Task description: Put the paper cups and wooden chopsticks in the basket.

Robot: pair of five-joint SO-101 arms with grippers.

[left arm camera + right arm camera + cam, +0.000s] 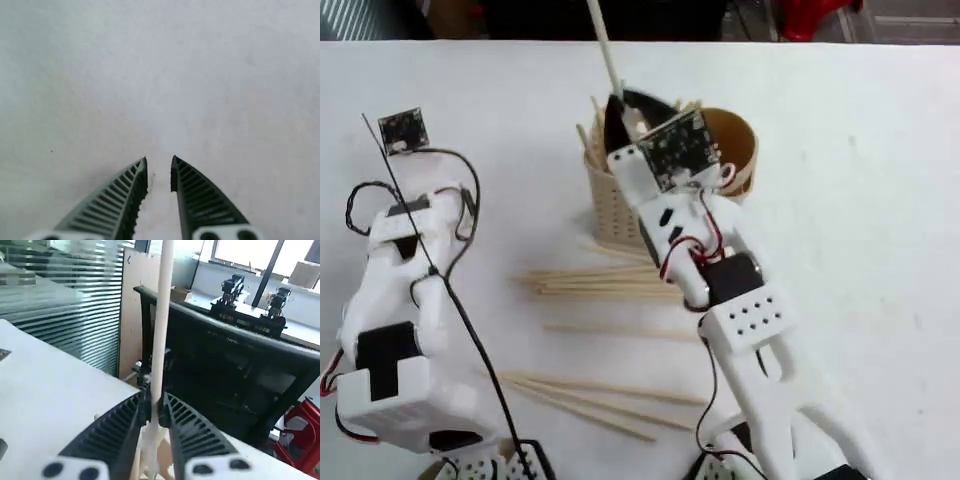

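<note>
High view: the basket, a cream lattice tub, stands near the middle of the white table. The right arm leans over it. The right arm's jaws sit above the basket's rim, closed on one held chopstick that rises steeply away from the basket. A few stored chopsticks poke out of the basket on the side away from the paper cup. That brown cup shows past the arm, which covers its base, so I cannot tell whether it stands in the basket or just beside it. A bare circuit board rides on the wrist, its markings too small to read.

On the arm-base side of the basket, a bundle of loose chopsticks lies near it. A single stick lies beyond that, and another group lies farther off. The left arm stands well apart from the basket, on the side opposite the cup, with a black cable across it.

Left wrist view: the left arm's jaws point at bare table. Their ridged tips are narrowly apart with nothing between them.

Right wrist view: the right arm's jaws pinch the held chopstick, which stands upright between them. Behind it are a black chair, window blinds and a red stool.
</note>
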